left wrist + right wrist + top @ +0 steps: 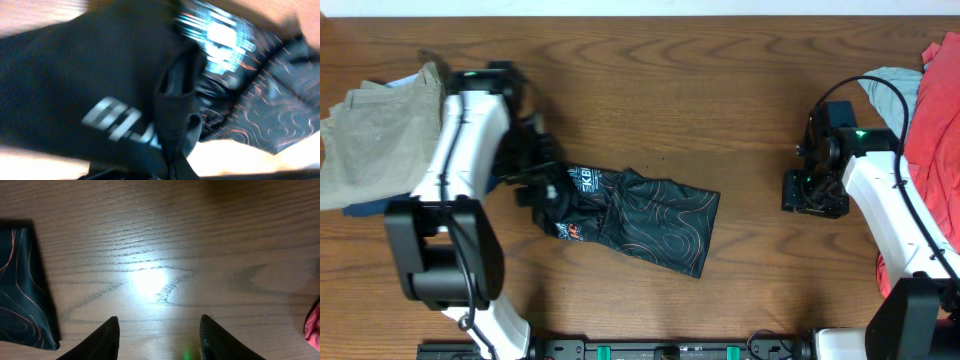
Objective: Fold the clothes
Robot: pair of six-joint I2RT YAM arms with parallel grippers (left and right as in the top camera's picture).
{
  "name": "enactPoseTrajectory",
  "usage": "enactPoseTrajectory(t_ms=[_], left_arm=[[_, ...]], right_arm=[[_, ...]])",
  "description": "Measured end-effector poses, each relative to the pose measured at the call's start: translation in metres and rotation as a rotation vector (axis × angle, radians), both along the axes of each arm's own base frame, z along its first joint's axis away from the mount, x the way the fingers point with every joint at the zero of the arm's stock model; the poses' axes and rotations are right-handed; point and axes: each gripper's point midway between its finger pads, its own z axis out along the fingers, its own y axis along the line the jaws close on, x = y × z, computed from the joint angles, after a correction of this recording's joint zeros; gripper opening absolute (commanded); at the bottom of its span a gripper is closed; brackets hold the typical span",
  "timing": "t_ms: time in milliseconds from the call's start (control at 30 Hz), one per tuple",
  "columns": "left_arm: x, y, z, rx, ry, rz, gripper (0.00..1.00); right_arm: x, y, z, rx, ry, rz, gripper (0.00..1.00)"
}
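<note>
**Jersey**. Thin, slick-looking black knit, printed with fine orange contour lines and white and red logos. It is lying crumpled in a rough oblong at the middle of the table, slanting from upper left to lower right. Its left end is bunching into soft folds. Its right end is lying flatter, with a squarish edge.

**Left claw**. Black and closed tight, it is pinching the bunched left end of the jersey. Its wrist view is filling with blurred black cloth and a white logo, with one fold rising toward the lens.

**Right claw**. Two dark tapering fingers are standing about halfway apart and gripping nothing. It is hovering over bare wood, well to the right of the jersey. One corner of the jersey is showing at the left edge of its wrist view.

**Table.** Brown wood with long, wavy grain and a semi-gloss finish. It is reflecting a bright patch of light under the right claw.

**Trousers**. Khaki, matte woven cloth, lying rumpled at the left edge of the table. They are lying on top of a navy garment, which is peeking out beneath.

**Red garment**. Soft cloth lying heaped at the right edge of the table. A pale blue garment is touching its upper left side.

**Pale strip**. It is running along beyond the far edge of the table; what it is cannot be told.
</note>
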Motion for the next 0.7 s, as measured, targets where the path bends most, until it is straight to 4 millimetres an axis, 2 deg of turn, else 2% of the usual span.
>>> enactPoseTrajectory(t_ms=[267,400,567,700], left_arm=[[-0.031,-0.103,-0.001,0.004,-0.014,-0.290,0.06],[-0.049,-0.146,-0.001,-0.005,-0.039,-0.394,0.06],[-0.069,-0.182,-0.002,-0.016,-0.064,-0.481,0.06],[-0.081,-0.193,-0.002,-0.017,-0.062,-0.522,0.06]], right_arm=[[0.000,0.000,0.000,0.001,-0.001,0.008,0.50],[0.000,0.000,0.000,0.000,0.000,0.009,0.50],[0.000,0.000,0.000,0.001,0.000,0.012,0.50],[0.000,0.000,0.000,0.001,0.000,0.014,0.52]])
